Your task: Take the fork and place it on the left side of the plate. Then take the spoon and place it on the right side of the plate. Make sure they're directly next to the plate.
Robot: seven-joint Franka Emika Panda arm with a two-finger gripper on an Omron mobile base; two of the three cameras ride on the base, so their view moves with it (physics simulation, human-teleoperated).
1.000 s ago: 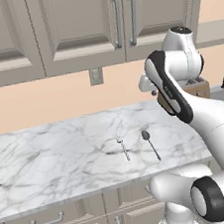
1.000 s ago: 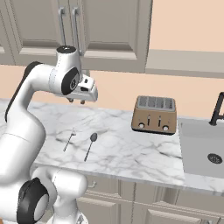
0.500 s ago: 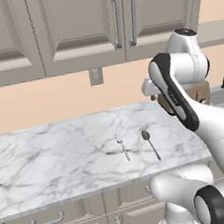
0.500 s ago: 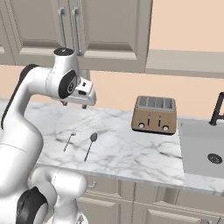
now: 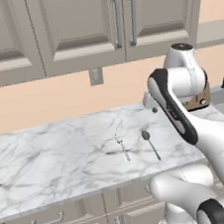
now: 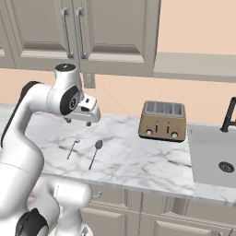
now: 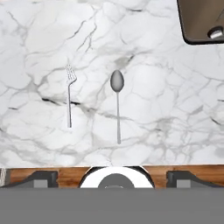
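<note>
On the marble counter (image 5: 50, 162) lie the pale fork (image 5: 122, 147) and, just to its right, the darker spoon (image 5: 150, 144), parallel and a little apart. From the right base they are the fork (image 6: 73, 147) and spoon (image 6: 95, 153). My gripper (image 6: 78, 121) hangs open above and behind them, holding nothing. In the hand view the fork (image 7: 69, 98) and spoon (image 7: 117, 105) lie ahead of the gripper (image 7: 114, 178), heads pointing away, with the fingertips (image 7: 41, 177) spread wide. The plate is out of view.
A brown toaster (image 6: 162, 120) stands on the counter to the right of the utensils, and its corner (image 7: 203, 19) shows in the hand view. Further right are a sink (image 6: 216, 156) and a dark faucet (image 6: 228, 115). Wall cabinets (image 5: 82, 23) hang above.
The jaws have spread from partly closed to wide open. The hand has come down a little toward the counter above the utensils. Fork and spoon have not moved.
</note>
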